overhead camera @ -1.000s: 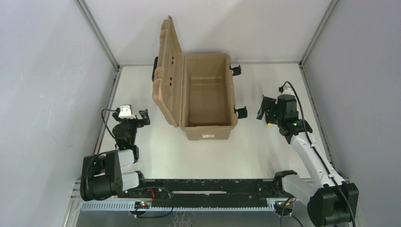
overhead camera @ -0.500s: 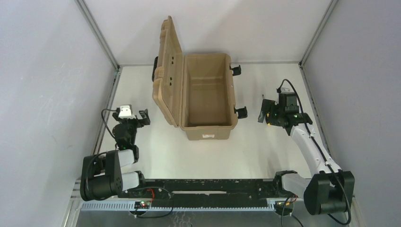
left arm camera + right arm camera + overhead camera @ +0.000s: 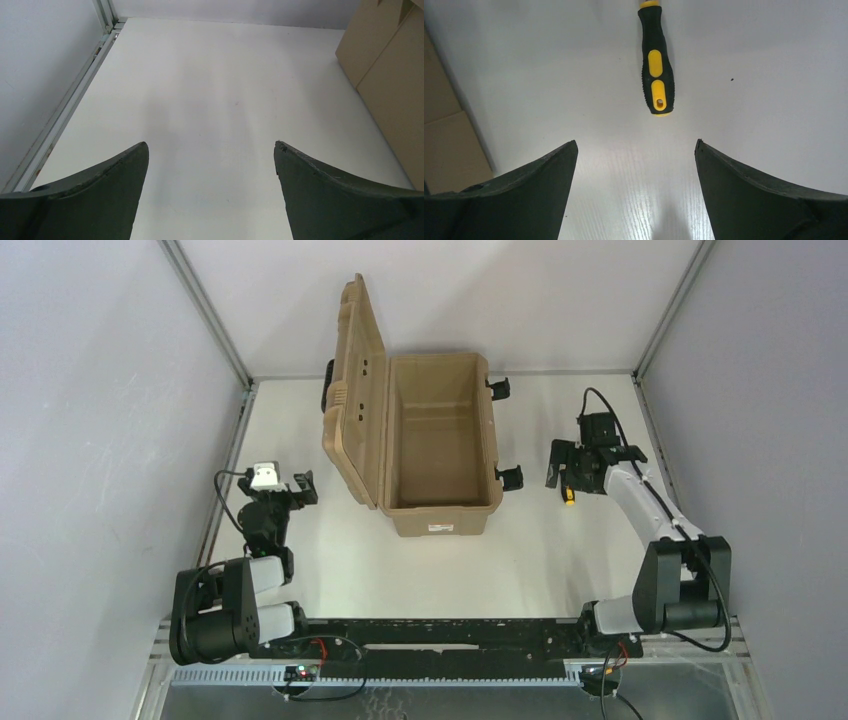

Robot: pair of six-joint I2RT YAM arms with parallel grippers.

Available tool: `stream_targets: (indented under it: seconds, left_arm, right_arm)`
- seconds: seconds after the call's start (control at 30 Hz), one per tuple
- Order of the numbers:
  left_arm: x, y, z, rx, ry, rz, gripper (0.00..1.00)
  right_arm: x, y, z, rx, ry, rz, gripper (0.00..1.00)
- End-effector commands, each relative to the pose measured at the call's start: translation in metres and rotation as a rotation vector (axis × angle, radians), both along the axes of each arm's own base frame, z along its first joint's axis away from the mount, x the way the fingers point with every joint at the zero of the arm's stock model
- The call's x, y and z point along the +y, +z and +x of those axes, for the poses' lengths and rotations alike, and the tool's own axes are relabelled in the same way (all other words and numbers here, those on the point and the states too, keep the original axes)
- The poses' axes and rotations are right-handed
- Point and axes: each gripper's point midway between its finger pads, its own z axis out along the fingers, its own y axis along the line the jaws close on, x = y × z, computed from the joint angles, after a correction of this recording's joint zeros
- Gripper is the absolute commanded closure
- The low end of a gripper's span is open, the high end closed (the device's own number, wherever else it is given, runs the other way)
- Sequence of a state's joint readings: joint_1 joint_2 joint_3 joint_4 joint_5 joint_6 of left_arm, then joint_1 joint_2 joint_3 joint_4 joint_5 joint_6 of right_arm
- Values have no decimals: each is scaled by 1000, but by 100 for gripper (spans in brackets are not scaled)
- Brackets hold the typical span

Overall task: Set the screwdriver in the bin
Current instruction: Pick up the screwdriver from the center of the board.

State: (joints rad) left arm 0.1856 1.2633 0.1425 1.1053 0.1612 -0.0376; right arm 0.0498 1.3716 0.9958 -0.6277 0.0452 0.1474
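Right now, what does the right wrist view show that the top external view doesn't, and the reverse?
Only right wrist: the screwdriver close up, a black-and-yellow handle lying untouched ahead of the open right gripper. Only top external: the bin seen whole, its inside in view, its lid raised, and the left gripper off to its left. Both: the screwdriver, the table, some of the bin's tan wall.

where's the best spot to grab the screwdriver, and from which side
Take the screwdriver by its ribbed yellow-and-black handle, from straight above: it lies flat on the table, and the handle is the thickest part in view. The right gripper should close across its width.
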Motion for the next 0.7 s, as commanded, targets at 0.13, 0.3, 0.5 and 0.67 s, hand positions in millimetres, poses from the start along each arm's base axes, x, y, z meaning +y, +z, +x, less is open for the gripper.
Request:
stream_targets:
  seconds: [0.13,0.3,0.5,0.67]
  left_arm:
    - [-2,17,-1,-79,-4,6,0]
    - [-2,17,-1,-80,-4,6,0]
    - [-2,17,-1,-80,-3,6,0]
    - [-2,17,-1,-80,-4,5,0]
  right_arm:
    - [-14,-11,19,70,0,-65,9]
    - [-17,-22,31,116,5,-88,14]
    - [-17,-37,40,168,17,-92,22]
    - [-17,-49,43,200,22,-84,26]
